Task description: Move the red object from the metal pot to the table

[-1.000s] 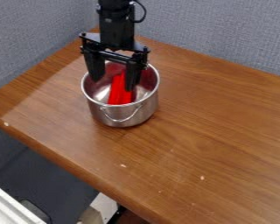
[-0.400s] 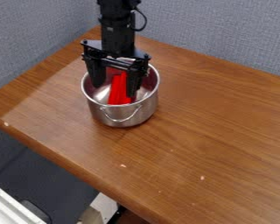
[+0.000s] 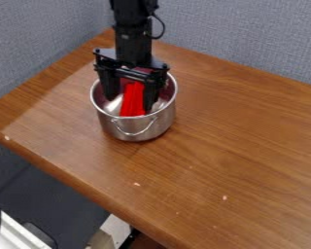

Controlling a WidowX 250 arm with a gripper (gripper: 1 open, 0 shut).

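Note:
A shiny metal pot stands on the brown wood table, toward its far left. Inside the pot leans the red object, a bright red block standing on end. My black gripper hangs straight down over the pot with its jaws open. Its fingers reach into the pot on either side of the red block, the left finger near the pot's left rim and the other near the right rim. I cannot tell whether either finger touches the block.
A grey fabric wall rises behind the table. The table's front edge runs diagonally from the left to the bottom middle, with floor and a white item below it.
The gripper has sunk a little lower into the pot around the red block. Its jaws stay open and the block has not moved.

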